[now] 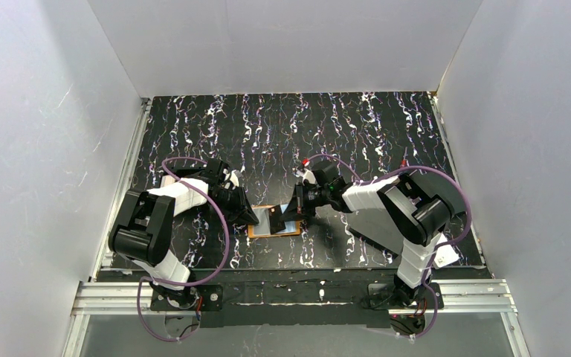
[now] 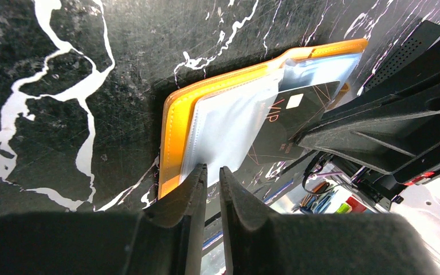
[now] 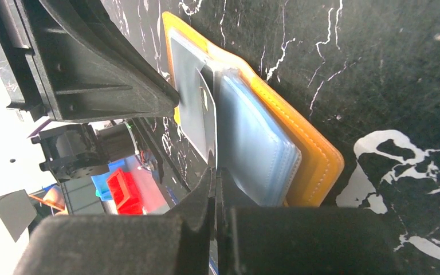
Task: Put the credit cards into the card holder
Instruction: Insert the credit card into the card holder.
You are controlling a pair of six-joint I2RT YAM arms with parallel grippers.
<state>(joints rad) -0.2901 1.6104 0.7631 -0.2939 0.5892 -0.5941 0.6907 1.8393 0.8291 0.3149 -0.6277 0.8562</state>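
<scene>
**Card part-way into sleeve; insertion step in hand**

Location of work: the card holder (image 1: pixel 271 225) lies opened flat on the counter (image 1: pixel 282 134), near its front edge and between the two arms. Its orange cover is underneath and its pale clear sleeves face up.

Right gripper (image 3: pixel 214 172): clenched, grasping a black credit card (image 2: pixel 289 123) by its near edge. The card bears a small white square and "VIP" lettering. Its far end appears to sit under one of the clear sleeves, while most of the card remains outside.

Left gripper (image 2: pixel 212 171): jaws drawn nearly together with only a slim gap, set at the edge of a clear sleeve (image 2: pixel 229 123) on the opposite side of the holder. It cannot be told whether the sleeve edge is actually nipped or the tips merely press there. Either way, it looks placed to steady the holder or to keep a pocket open.

Assessment: the step in hand is feeding this card into its pocket. It is begun but not finished. No other cards are visible in any view.

Next move, as judged:
- The right gripper should slide the card on in line with the pocket mouth, kept flat and square so that no corner snags on the soft plastic.
- The left side should hold firm against the push, or the light holder may skate across the counter.
- The right gripper should let go only once the card is seated.
</scene>
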